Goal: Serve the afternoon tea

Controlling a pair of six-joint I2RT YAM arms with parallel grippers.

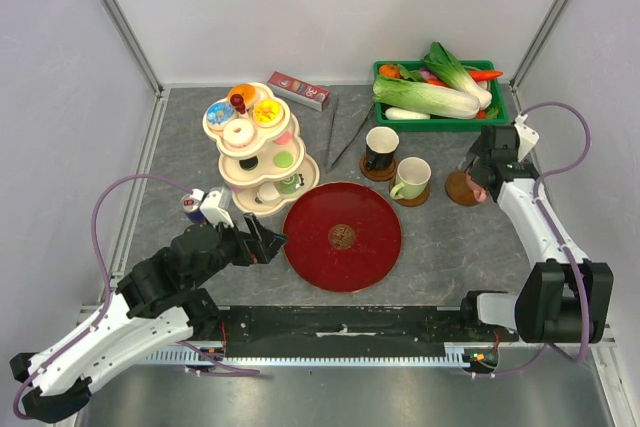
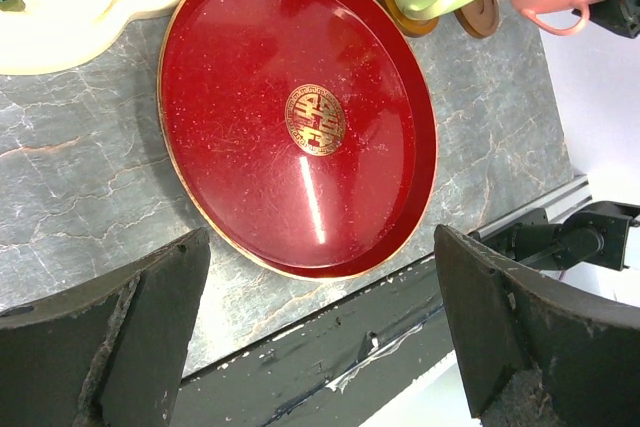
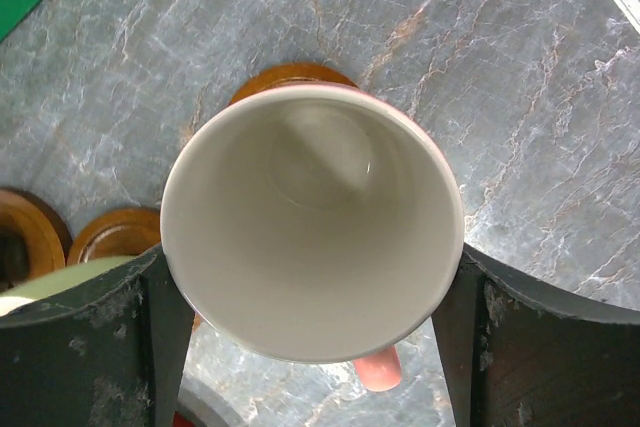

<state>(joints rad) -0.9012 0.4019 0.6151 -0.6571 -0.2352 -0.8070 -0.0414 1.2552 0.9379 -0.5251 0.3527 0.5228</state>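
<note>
My right gripper [image 1: 482,179] is shut on a pink mug [image 1: 477,191] with a white inside, over a round brown coaster [image 1: 461,188]. In the right wrist view the fingers [image 3: 160,337] press both sides of the mug [image 3: 310,187], and the coaster [image 3: 290,77] shows behind its rim. I cannot tell if mug and coaster touch. A black mug [image 1: 381,150] and a pale green mug [image 1: 411,179] stand on coasters. A tiered cream stand [image 1: 250,169] holds small donuts and sweets [image 1: 240,117]. My left gripper [image 1: 268,244] is open and empty beside the red round tray [image 1: 342,237].
A green crate [image 1: 440,119] of leafy vegetables stands at the back right. A small drink can [image 1: 192,204] sits left of the stand. A red box [image 1: 298,90] and metal tongs [image 1: 340,132] lie at the back. The left wrist view shows the tray [image 2: 300,117] and the table's front rail [image 2: 380,347].
</note>
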